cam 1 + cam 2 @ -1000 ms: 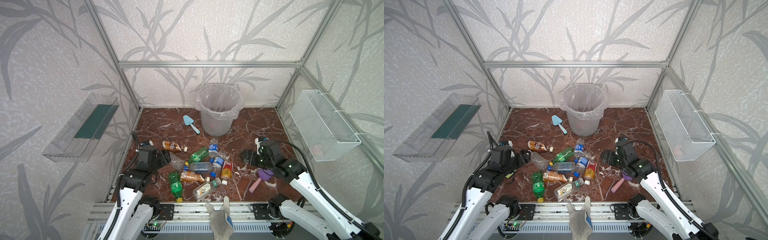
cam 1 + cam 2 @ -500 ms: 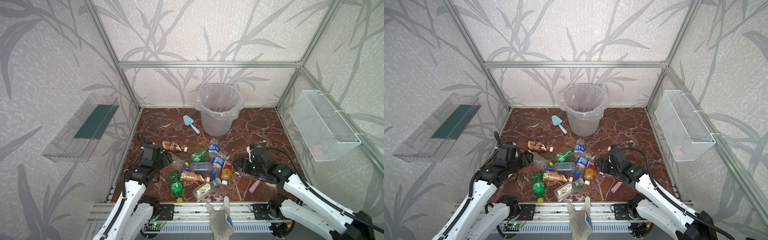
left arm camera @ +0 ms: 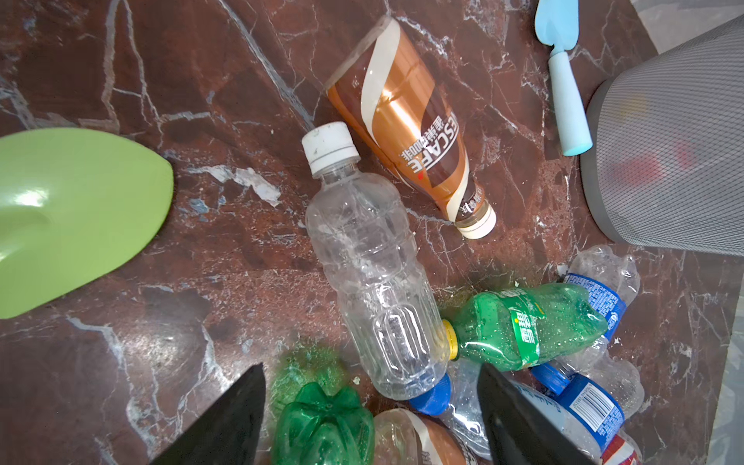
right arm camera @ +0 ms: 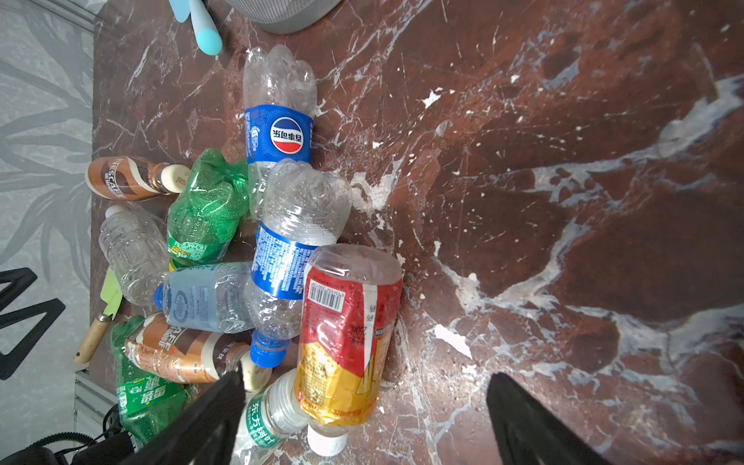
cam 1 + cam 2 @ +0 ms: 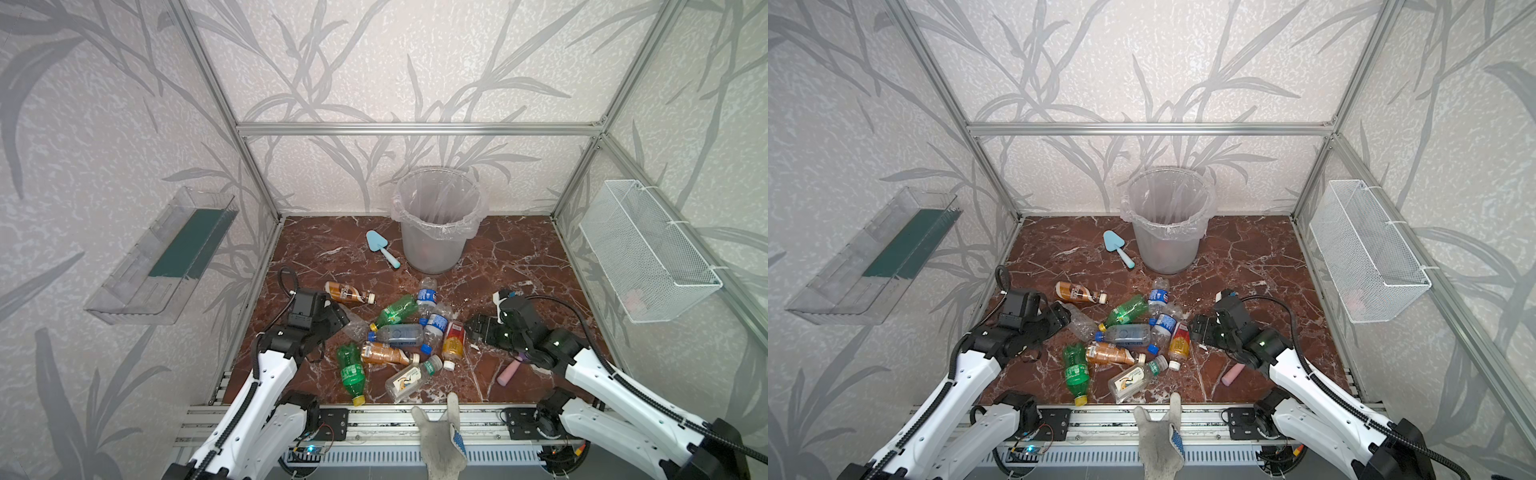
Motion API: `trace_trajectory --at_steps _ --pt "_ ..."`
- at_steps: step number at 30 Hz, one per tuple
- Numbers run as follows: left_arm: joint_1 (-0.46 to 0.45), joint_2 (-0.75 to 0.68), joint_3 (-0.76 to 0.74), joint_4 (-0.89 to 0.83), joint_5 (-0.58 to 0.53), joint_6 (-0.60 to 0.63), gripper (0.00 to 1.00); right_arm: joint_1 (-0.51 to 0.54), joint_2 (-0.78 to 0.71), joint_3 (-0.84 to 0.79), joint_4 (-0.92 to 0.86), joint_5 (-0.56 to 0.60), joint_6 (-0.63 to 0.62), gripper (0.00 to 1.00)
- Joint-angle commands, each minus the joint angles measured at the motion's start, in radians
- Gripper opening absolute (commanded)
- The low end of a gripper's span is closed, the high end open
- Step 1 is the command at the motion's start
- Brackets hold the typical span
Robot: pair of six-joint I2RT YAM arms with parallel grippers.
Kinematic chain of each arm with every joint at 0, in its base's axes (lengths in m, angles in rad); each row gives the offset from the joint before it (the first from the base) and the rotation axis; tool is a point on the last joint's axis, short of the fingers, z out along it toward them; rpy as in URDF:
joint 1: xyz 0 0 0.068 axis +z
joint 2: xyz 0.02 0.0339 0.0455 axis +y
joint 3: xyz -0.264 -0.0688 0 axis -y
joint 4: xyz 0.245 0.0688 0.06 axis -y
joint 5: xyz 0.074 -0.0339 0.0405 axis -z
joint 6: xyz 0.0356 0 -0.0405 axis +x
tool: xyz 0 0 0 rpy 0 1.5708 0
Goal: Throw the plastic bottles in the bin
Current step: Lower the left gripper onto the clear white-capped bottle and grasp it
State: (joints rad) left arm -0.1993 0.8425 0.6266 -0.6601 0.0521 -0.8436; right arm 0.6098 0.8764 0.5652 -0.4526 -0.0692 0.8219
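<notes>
Left pincer [image 3: 371, 364]: released, my fingers apart and grasping nothing; I hold it low over the marble floor [image 5: 519, 257] at the left edge of the heap.
Clear bottle [image 3: 374, 282]: lying flat, white cap pointing away from me, base end below and beyond my left fingertips.
Right pincer [image 4: 365, 373]: spread wide and empty, low at the right edge of the heap.
Red-and-yellow bottle [image 4: 346, 334]: lying flat, its capped end below and to the left of my right fingers.
Plastic bottles [image 5: 399, 334]: all lying down in one loose heap between my two pincers in both top views.
Brown coffee bottle [image 3: 402, 116]: just beside the clear bottle, on the heap's far left side.
Bin [image 5: 434, 245]: upright at the back of the floor, beyond the heap and well apart from both pincers.
Light-blue trowel [image 5: 380, 247]: flat on the floor, just left of the bin.
</notes>
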Motion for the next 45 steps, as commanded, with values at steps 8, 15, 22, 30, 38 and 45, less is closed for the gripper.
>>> trace_trajectory --at_steps 8,15,22,30,38,45 --pt "-0.013 0.080 -0.051 0.105 0.004 -0.162 0.92 0.007 -0.023 -0.010 -0.008 0.025 -0.005 0.95" --pt "-0.016 0.126 -0.072 0.184 0.014 -0.226 0.87 0.006 -0.019 -0.025 0.021 0.021 0.003 0.94" --pt "-0.025 0.222 -0.073 0.245 0.038 -0.256 0.87 0.007 -0.009 -0.022 0.023 0.017 -0.004 0.95" --pt "-0.038 0.288 -0.067 0.291 0.023 -0.267 0.88 0.005 -0.039 -0.036 0.009 0.035 -0.004 0.95" --pt "-0.043 0.376 -0.071 0.342 0.022 -0.263 0.85 0.006 -0.026 -0.036 0.021 0.035 -0.010 0.95" --pt "-0.044 0.427 -0.071 0.346 0.014 -0.250 0.83 0.005 -0.028 -0.041 0.025 0.035 -0.007 0.95"
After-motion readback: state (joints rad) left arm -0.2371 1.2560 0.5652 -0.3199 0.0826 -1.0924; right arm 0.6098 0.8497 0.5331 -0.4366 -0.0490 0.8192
